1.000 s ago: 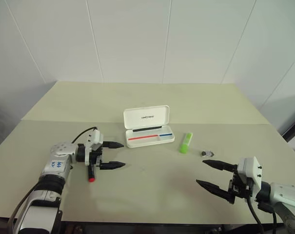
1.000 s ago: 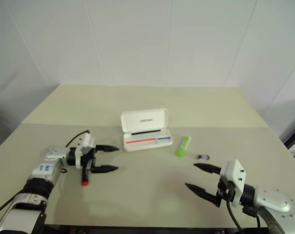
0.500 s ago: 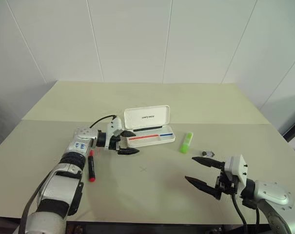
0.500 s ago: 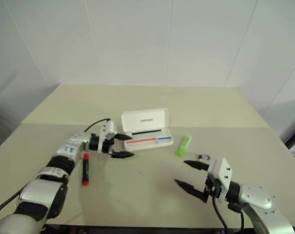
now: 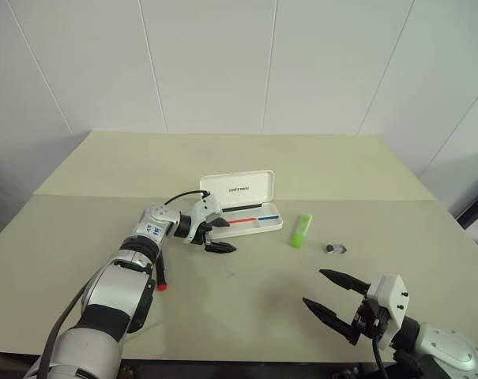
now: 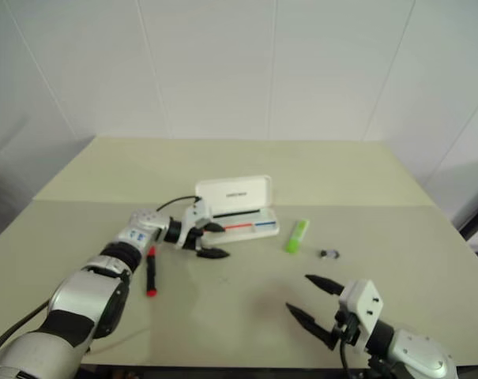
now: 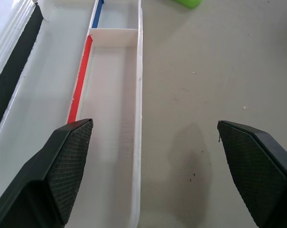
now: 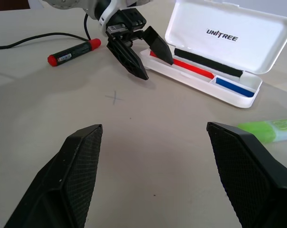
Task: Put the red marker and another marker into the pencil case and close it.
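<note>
My left gripper is spread wide with nothing in it, at the left end of the open case; from the wrist I see one finger over the tray and the other over bare table, but I cannot tell whether either touches. My right gripper is wide and empty too, low over the near table, well apart from everything. The red marker lies beside my left forearm, which covers part of it in the left eye view. The green marker lies just right of the case, cut off at the edge of both wrist views. A tiny dark object sits right of it, too small to make out.
</note>
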You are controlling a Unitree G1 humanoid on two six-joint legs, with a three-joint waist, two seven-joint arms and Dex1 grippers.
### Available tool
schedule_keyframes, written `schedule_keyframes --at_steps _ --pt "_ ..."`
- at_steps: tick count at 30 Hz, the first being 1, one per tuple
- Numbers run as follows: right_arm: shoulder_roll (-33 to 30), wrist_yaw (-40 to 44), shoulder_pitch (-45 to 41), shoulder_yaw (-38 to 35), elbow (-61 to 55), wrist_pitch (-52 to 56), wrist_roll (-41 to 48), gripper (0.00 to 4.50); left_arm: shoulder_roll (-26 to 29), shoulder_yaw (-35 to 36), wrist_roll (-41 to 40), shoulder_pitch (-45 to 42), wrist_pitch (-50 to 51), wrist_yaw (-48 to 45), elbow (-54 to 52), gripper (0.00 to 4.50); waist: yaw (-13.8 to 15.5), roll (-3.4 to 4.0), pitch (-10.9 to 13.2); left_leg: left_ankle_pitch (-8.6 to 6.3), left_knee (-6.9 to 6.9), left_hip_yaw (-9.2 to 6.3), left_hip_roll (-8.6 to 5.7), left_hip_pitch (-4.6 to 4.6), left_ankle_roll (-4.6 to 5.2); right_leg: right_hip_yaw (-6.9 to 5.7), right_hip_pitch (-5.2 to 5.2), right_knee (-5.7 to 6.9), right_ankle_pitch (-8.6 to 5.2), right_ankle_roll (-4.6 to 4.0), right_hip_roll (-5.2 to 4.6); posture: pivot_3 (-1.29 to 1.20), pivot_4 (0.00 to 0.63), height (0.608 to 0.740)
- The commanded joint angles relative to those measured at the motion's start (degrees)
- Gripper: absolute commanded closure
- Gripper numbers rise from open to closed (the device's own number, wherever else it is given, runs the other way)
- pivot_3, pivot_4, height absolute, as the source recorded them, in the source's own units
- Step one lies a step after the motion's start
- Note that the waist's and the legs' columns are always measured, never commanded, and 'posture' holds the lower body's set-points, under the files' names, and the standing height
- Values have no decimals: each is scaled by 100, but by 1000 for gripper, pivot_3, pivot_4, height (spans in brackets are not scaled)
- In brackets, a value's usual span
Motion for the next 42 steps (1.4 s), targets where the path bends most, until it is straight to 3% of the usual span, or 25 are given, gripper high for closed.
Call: schedule_keyframes --at_steps 1,2,5,17,25,31,37,42 --pt "30 -92 48 -89 -291 -122 30 0 -42 -2 184 -187 224 397 94 17 2 0 0 0 2 0 0 0 0 0 1 0 0 0 0 0 150 740" --pt "26 -98 62 -91 -293 -136 27 0 -60 -12 236 -198 302 517 122 17 3 0 0 0 5 0 0 1 0 0 3 1 0 0 0 0 150 740" --pt "16 -108 117 -77 -322 -171 23 0 -86 -31 358 -173 390 738 153 611 1 0 0 0 24 0 0 3 0 0 11 3 2 3 0 0 150 740" --pt "-164 164 -290 -29 -19 -110 132 0 7 100 340 -154 261 663 56 4477 2 -2 0 0 28 1 1 4 1 0 15 2 3 3 1 0 150 740" --pt "-215 479 -616 -34 289 -108 214 0 317 302 131 -75 -86 398 -201 4477 -21 -2 1 -5 24 2 2 4 2 1 8 6 4 5 1 0 150 740" --pt "-306 726 -803 -64 513 -68 287 0 582 657 -424 195 -392 -517 -1011 4477 3 -2 1 -4 23 1 1 -3 2 1 6 5 4 5 -1 0 150 740" --pt "-486 943 -944 -174 736 -23 386 0 890 643 -1163 1433 367 -1555 -3484 4477 -12 1 1 -5 20 -2 3 -3 2 1 6 5 3 4 -2 0 150 740" --pt "-655 1107 -1029 -257 900 7 459 0 1225 372 -1427 2760 1291 -1704 -5817 4477 -8 2 2 -6 17 0 9 0 0 4 3 13 1 0 -1 0 150 740"
